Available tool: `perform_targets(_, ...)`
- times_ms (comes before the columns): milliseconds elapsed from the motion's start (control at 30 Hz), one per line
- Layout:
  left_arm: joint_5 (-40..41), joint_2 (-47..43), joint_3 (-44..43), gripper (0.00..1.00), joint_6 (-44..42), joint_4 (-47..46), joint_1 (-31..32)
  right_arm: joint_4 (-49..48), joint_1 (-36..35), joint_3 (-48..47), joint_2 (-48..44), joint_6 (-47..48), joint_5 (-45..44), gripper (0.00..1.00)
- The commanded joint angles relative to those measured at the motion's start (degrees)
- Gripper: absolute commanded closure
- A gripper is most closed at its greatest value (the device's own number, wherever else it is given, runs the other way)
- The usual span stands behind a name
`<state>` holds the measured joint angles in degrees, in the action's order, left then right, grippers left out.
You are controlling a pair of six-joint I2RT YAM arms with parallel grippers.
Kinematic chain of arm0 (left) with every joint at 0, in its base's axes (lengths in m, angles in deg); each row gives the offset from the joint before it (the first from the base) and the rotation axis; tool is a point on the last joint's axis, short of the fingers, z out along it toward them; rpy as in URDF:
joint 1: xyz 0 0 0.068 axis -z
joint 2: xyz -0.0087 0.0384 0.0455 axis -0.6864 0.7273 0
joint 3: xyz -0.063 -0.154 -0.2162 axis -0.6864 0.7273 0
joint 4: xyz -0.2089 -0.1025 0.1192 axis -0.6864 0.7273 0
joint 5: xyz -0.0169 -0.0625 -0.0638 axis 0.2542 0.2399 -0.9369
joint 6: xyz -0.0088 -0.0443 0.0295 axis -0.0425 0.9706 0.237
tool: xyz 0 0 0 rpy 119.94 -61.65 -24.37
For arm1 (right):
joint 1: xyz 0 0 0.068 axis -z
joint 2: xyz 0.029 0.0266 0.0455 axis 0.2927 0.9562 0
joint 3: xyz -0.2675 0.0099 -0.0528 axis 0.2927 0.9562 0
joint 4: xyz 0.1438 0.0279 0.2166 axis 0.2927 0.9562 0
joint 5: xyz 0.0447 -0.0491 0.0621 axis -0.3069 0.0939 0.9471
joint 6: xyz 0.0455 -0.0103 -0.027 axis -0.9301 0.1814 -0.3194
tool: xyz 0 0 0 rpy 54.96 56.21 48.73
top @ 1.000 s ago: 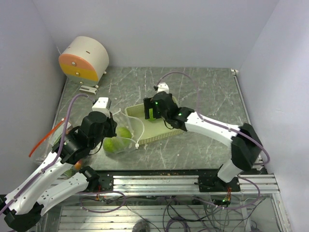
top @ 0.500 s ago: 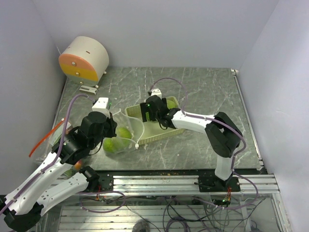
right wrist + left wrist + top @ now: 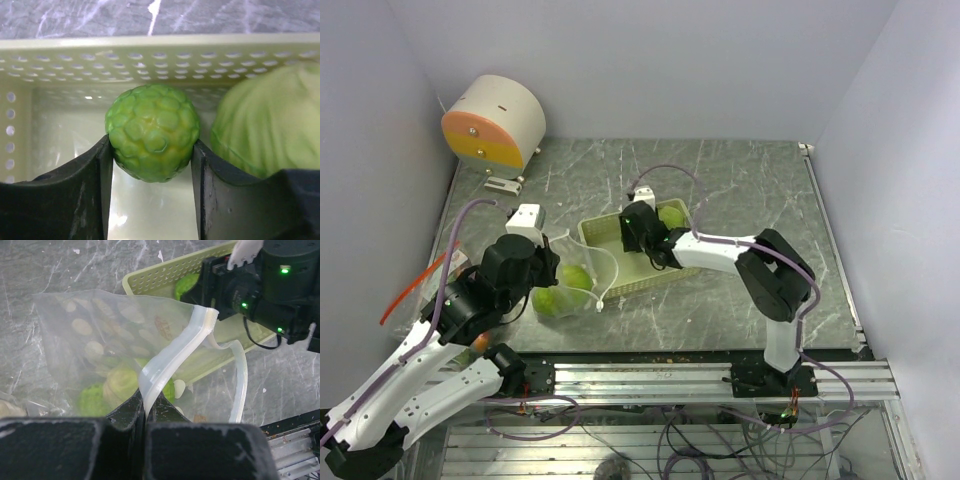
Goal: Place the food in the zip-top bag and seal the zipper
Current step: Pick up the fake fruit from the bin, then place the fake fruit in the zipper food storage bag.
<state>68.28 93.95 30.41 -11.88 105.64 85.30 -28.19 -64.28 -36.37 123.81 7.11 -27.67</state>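
The right end effector (image 3: 151,150) is closed to a middling width on a bumpy green ball (image 3: 151,131). Both inner finger faces press the ball's sides, and the ball sits squarely between them, low inside the pale-green basket (image 3: 150,60). Just beyond the right-hand finger lies a paler, leafy-looking green piece (image 3: 260,120). It is close beside the held ball, though I cannot tell whether the two touch. The left end effector (image 3: 145,412) is pinched fully shut on the white zipper strip (image 3: 175,352) of the zip-top bag (image 3: 80,325) and holds that lip raised off the bench (image 3: 760,190). Below and ahead of its jaws, more green balls (image 3: 120,382) already lie in the bag. The coming move turns on where the bag's mouth lies from the loaded end effector: to its left and a little back toward the arm bases, just over the basket's near wall. The held lip runs forward from the left jaws toward the basket, and the free lip sags in a loop beside it, so the opening faces the basket. The right arm is plainly the one to carry the ball, judging that it must lift clear of the wall, then travel leftward into the gap between the two lips. The slack free lip looks the likeliest thing to catch.
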Motion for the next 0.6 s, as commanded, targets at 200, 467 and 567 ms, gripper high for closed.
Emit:
perform_targets(200,0.31,0.14,-0.31,0.93,-0.41,-0.68,0.14,-3.73,-2.74,14.11,-28.16,3.06,11.36,0.8)
perform_targets(467,1.3,0.31,-0.73,0.93,-0.62,-0.29,0.15,-4.36,-4.69,18.25,-46.76,8.42,34.12,0.77)
perform_targets(567,1.16,0.22,-0.81,0.93,-0.45,-0.54,0.12,-4.76,-5.6,16.84,-45.03,8.84,41.05,0.76)
